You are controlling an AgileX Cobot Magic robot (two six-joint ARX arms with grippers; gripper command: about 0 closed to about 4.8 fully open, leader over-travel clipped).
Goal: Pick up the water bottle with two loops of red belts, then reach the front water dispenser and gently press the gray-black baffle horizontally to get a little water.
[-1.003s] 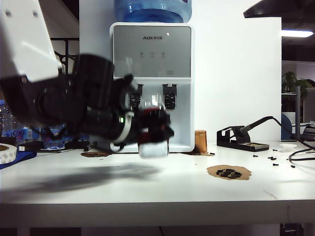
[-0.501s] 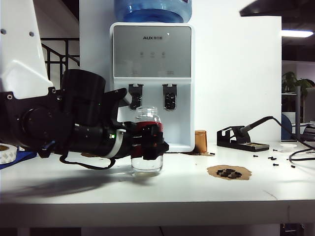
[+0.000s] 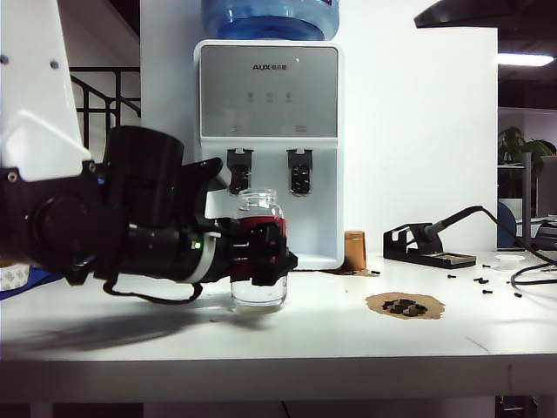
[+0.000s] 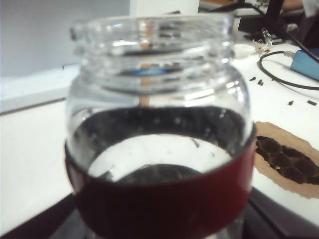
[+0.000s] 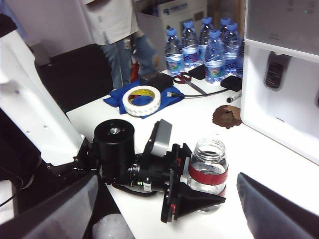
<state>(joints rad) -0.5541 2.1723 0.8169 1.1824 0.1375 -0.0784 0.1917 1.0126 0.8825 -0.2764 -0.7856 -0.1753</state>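
Between the left gripper's [image 3: 271,254] closed fingers [image 5: 192,201] stands the water bottle [image 3: 259,248]; right fingers [image 5: 276,209] gape.

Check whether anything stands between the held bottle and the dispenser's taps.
Nothing visible does. The left gripper holds the water bottle upright in front of the water dispenser; only open space separates it from the taps. The right gripper looks on, open.

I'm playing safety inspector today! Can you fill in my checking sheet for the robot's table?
Surface: white table, brown stained patches.
Job's things: clear glass bottle with red bands, upright, open-mouthed; white boxy water dispenser behind it.
Clutter: tape roll, blue-capped plastic bottles, scissors, soldering stand, small black screws.
End effectors: left end effector closed around the bottle; right end effector open, above, apart.
Cables: black cable at table's right.
Surroundings: person standing.
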